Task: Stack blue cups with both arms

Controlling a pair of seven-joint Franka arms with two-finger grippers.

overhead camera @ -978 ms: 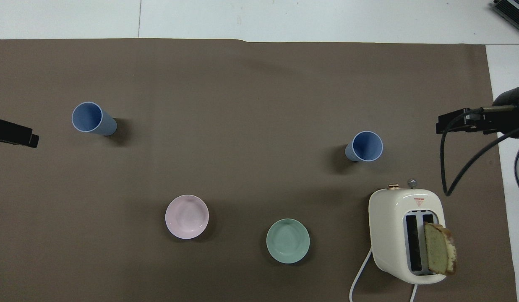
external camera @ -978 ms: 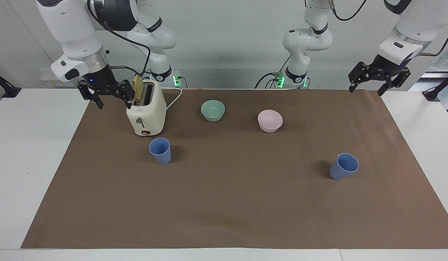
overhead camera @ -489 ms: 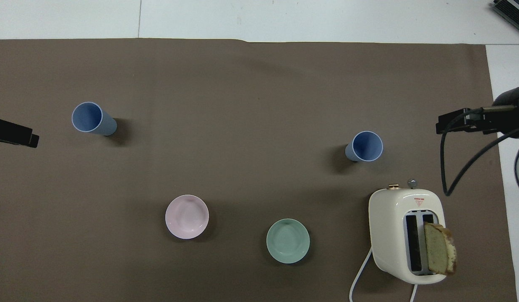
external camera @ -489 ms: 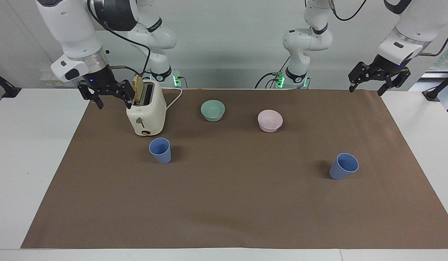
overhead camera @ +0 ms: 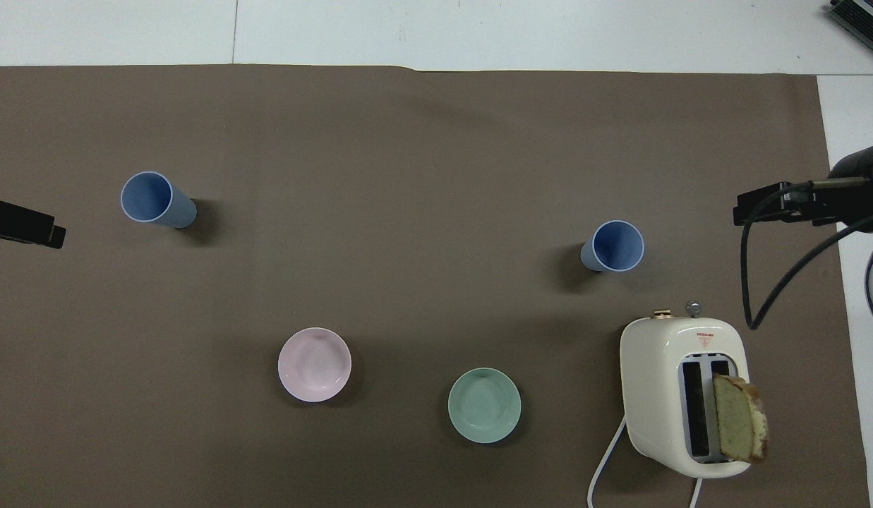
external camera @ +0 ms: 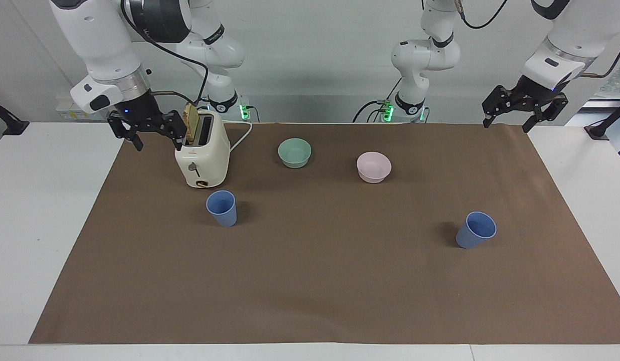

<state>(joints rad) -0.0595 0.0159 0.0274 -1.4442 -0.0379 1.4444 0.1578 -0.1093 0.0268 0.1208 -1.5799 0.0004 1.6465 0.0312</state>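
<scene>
Left pincer (external camera: 523, 118): open, empty, raised over the brown mat's edge at its own end of the bench.
Right pincer (external camera: 148, 134): open, empty, up beside the toaster (external camera: 203, 150).
First blue cup (external camera: 222, 208): upright, just beside the toaster, farther from the robots.
Second blue cup (external camera: 475, 229): upright, well apart, toward the left arm's end.
</scene>
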